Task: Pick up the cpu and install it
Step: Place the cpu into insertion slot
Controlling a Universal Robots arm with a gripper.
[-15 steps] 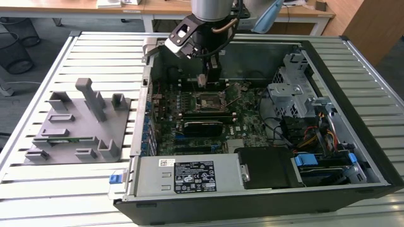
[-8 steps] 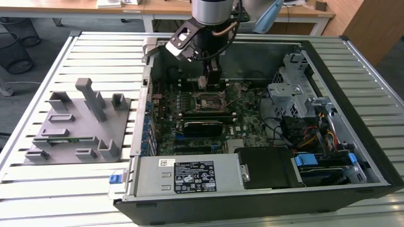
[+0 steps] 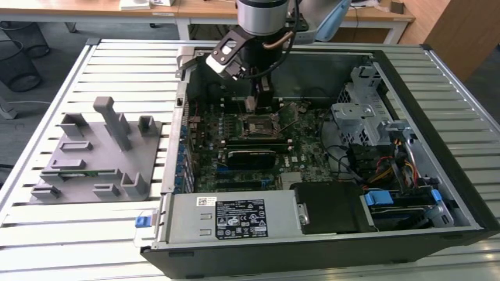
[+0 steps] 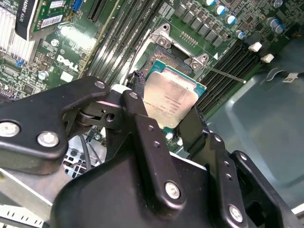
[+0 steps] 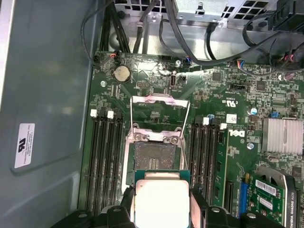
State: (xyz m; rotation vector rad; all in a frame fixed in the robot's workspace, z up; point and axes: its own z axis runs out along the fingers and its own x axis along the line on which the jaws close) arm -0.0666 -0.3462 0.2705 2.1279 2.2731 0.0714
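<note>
Silvery cpu point(image 4: 173, 97) | gripped in hand point(image 4: 164, 114) | near open socket point(image 5: 154, 156), unseated

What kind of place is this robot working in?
Likely a robotics lab or workshop: an open computer case sits on a slatted metal table beside a grey parts fixture, with office desks behind. The gripper holds the cpu over the motherboard.

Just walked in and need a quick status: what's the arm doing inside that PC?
The arm's gripper has its fingers shut on the cpu, gripping two opposite edges. It holds the chip over the motherboard inside the open computer case. The socket is open with its cover flipped up, and it looks empty, so the chip is not seated yet.
</note>
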